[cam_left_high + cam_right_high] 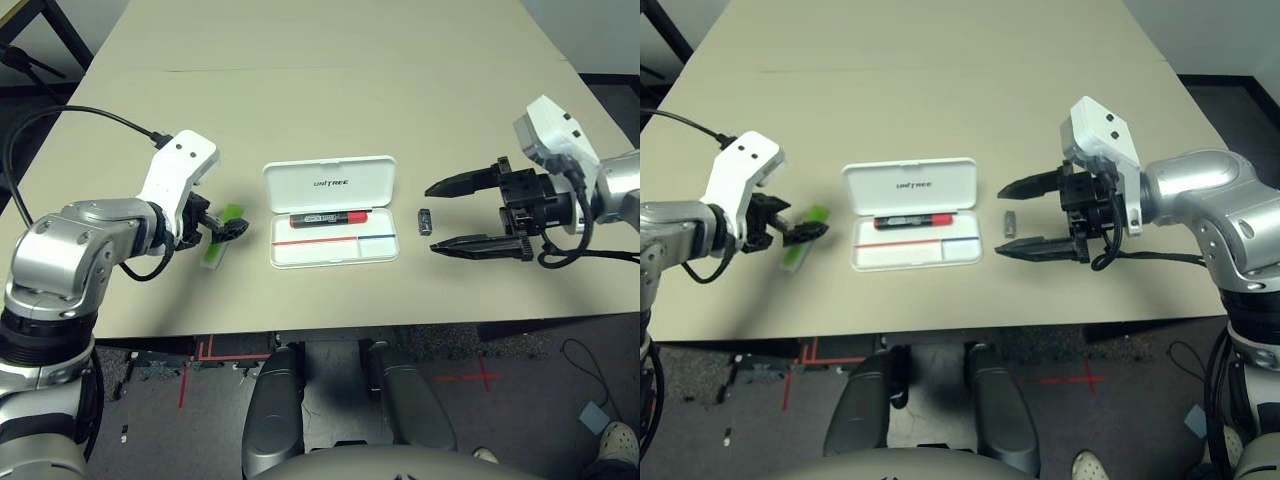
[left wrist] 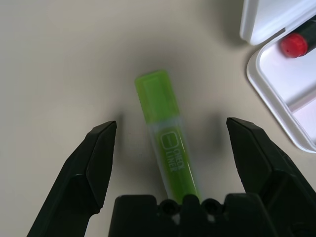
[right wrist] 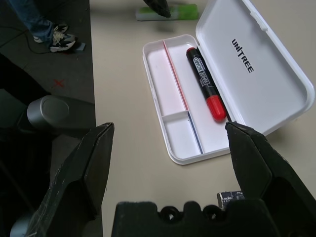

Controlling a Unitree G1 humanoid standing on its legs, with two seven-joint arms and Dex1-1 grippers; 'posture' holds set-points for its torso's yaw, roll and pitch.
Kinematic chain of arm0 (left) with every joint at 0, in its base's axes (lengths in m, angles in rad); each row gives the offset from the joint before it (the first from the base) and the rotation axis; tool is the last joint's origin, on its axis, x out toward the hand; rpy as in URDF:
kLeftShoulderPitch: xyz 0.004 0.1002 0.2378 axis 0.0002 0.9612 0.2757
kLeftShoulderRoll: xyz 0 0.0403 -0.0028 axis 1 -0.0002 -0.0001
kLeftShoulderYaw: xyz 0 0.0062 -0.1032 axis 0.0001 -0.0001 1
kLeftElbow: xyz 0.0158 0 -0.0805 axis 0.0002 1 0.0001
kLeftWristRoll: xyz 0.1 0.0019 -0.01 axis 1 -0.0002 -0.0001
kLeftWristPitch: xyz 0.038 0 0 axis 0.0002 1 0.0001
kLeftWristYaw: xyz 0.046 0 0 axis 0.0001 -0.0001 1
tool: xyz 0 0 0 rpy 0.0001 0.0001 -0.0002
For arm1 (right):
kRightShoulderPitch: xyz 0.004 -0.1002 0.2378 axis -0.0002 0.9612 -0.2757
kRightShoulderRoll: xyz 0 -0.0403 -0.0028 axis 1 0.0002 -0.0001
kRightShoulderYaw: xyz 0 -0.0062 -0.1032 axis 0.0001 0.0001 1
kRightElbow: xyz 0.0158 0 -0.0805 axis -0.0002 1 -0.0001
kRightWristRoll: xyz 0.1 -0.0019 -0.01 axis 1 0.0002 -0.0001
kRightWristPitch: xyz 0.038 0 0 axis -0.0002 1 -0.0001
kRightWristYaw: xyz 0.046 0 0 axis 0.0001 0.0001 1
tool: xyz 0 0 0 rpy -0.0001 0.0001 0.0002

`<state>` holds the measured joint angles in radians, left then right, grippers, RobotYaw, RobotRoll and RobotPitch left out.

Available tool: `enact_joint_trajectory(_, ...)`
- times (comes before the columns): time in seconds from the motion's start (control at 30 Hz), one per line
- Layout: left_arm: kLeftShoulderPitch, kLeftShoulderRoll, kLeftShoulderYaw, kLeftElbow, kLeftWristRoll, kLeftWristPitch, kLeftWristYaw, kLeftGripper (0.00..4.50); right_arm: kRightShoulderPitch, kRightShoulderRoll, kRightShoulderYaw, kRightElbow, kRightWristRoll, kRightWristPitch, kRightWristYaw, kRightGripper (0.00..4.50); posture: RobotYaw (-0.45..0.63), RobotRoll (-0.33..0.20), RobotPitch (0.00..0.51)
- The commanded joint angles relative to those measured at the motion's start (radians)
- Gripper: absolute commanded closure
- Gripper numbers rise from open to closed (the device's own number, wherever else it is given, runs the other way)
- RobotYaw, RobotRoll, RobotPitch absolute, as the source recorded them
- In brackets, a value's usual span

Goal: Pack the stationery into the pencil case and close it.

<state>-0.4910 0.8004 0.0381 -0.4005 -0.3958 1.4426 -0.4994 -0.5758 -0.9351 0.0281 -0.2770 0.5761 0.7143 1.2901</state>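
The white pencil case (image 1: 300, 182) lies open at the table's middle, its lid lettered UNITREE and tipped back. The red-and-black marker (image 1: 328, 217) rests in the tray's far compartment. Left of the case, the light-green highlighter (image 2: 165, 138) lies on the table, and my left gripper (image 1: 228, 224) hangs open over it with a finger on each side, neither touching it. A tiny dark grey piece (image 1: 425, 221) sits just right of the case. My right gripper (image 1: 430, 218) stands open beside it, holding nothing, its fingers pointing toward the case (image 3: 177, 148).
The table's front edge (image 1: 330, 325) runs close below the case. Beyond the case lies bare beige tabletop (image 1: 330, 90). A black cable (image 1: 60, 115) loops off my left arm. A person's shoe (image 3: 59, 37) stands on the dark floor by the table.
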Motion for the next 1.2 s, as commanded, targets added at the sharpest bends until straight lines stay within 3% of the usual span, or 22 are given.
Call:
enact_joint_trajectory(0.03,0.036,-0.017,-0.002,0.05,0.025,-0.017,0.034,0.0,0.014,-0.001,0.002,-0.033,0.008,-0.001,-0.01,0.03,-0.01,0.0,0.233)
enact_joint_trajectory(0.4,0.091,-0.043,-0.004,0.08,0.022,-0.044,0.063,0.0,0.011,-0.001,0.007,-0.028,0.003,-0.008,-0.017,0.03,-0.01,0.0,0.238)
enact_joint_trajectory(0.5,0.097,-0.044,-0.005,0.072,0.018,-0.041,0.062,0.65,0.008,0.0,0.008,-0.025,-0.001,-0.013,-0.018,0.0,-0.01,0.0,0.239)
enact_joint_trajectory(0.73,0.101,-0.021,-0.017,0.05,0.003,-0.036,0.041,3.25,-0.003,0.011,0.016,-0.016,-0.008,-0.021,-0.023,0.0,-0.01,0.0,0.239)
enact_joint_trajectory(0.77,0.102,-0.006,-0.022,0.043,-0.002,-0.039,0.029,3.43,-0.003,0.012,0.017,-0.016,-0.008,-0.023,-0.024,0.0,0.0,0.0,0.24)
enact_joint_trajectory(0.93,0.105,0.107,-0.048,0.023,-0.013,-0.107,-0.054,3.43,-0.011,0.019,0.022,-0.006,-0.013,-0.029,-0.021,0.0,0.0,0.0,0.239)
enact_joint_trajectory(1.2,0.157,0.321,-0.055,-0.033,-0.032,-0.362,-0.295,3.43,-0.023,0.023,0.033,0.017,-0.023,-0.046,-0.008,0.0,0.01,0.0,0.239)
